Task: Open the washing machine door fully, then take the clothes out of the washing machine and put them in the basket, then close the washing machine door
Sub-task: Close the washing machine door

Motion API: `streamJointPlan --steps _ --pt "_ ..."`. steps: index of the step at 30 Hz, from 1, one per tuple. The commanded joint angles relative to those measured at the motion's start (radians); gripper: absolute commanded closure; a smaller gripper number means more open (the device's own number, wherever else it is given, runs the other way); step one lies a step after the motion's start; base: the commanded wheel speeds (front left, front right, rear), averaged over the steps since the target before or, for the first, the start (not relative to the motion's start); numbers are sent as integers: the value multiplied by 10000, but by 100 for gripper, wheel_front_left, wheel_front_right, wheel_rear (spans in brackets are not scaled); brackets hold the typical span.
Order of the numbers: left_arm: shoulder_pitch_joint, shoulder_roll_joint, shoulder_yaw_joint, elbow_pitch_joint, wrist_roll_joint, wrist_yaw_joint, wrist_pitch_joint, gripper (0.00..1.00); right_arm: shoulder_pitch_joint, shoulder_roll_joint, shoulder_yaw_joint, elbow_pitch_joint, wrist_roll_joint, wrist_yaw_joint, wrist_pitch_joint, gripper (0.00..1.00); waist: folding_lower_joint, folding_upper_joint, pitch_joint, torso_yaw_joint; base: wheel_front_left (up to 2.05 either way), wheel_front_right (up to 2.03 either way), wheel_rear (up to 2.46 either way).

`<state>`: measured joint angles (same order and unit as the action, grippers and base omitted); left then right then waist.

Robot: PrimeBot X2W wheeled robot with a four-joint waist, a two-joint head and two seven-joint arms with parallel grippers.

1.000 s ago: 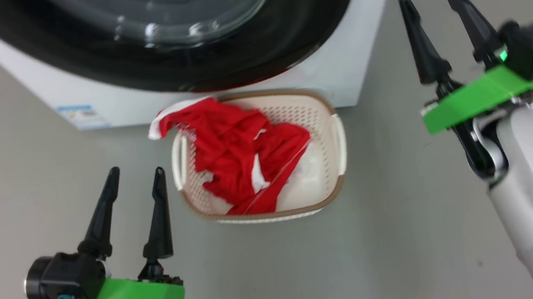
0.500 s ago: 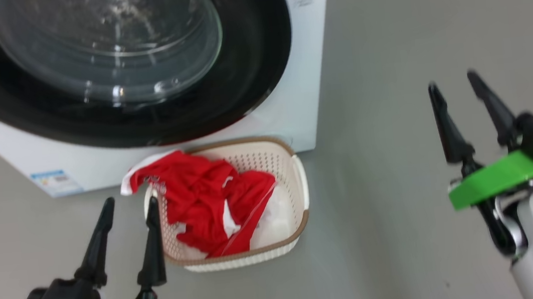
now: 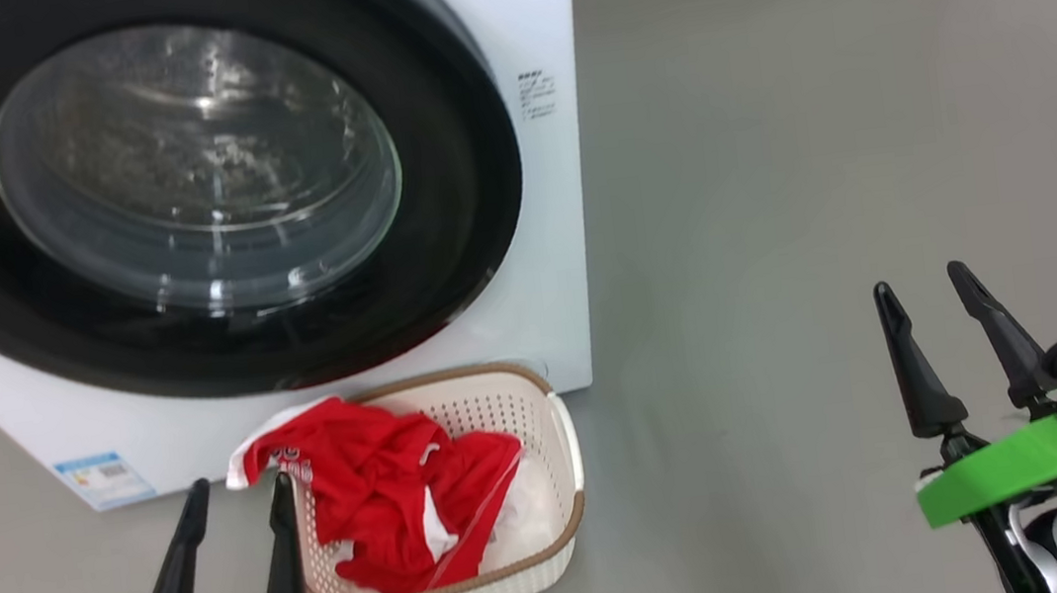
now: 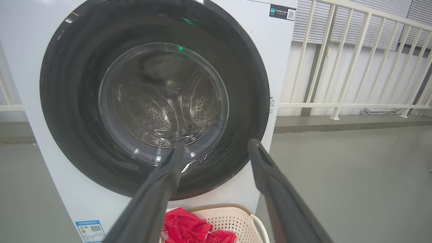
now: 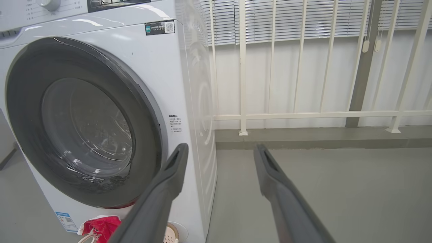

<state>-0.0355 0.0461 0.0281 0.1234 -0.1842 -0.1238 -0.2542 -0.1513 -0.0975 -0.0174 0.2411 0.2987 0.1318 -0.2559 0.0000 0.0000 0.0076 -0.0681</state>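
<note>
Sitting flush against the white front-loading washing machine point(image 3: 528, 28), the single washing machine door point(image 3: 196, 175) is showing a wide glossy black rim around a bulging clear glass window, with the perforated steel drum point(image 4: 152, 114) glinting behind it. One cream perforated basket point(image 3: 546, 454) with a brown rim is standing on the grey floor point(image 3: 821, 154) just below the door. Red clothes point(image 3: 382, 492) with white trim are lying heaped inside, one edge hanging over the left rim; I cannot count the garments. The left hand point(image 3: 241, 482) is hovering just beside the basket and the right hand point(image 3: 917, 278) well apart from it, both spread wide and empty.
</note>
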Motion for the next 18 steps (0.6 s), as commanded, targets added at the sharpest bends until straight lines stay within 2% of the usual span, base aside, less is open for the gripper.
streamJointPlan --steps 1,10,18 --pt "-36 154 364 -296 39 -53 -76 0 49 -195 193 -453 19 -11 -59 0 0 0 -290 -181 0 0 0" --pt "339 200 437 -343 5 -64 -76 0 892 -443 361 -1040 83 -11 -59 0 0 0 -646 -66 0 0 0" --pt "601 183 663 -282 51 -65 -76 0 1288 -455 408 -1089 180 -11 -59 0 0 0 -855 -39 0 0 0"
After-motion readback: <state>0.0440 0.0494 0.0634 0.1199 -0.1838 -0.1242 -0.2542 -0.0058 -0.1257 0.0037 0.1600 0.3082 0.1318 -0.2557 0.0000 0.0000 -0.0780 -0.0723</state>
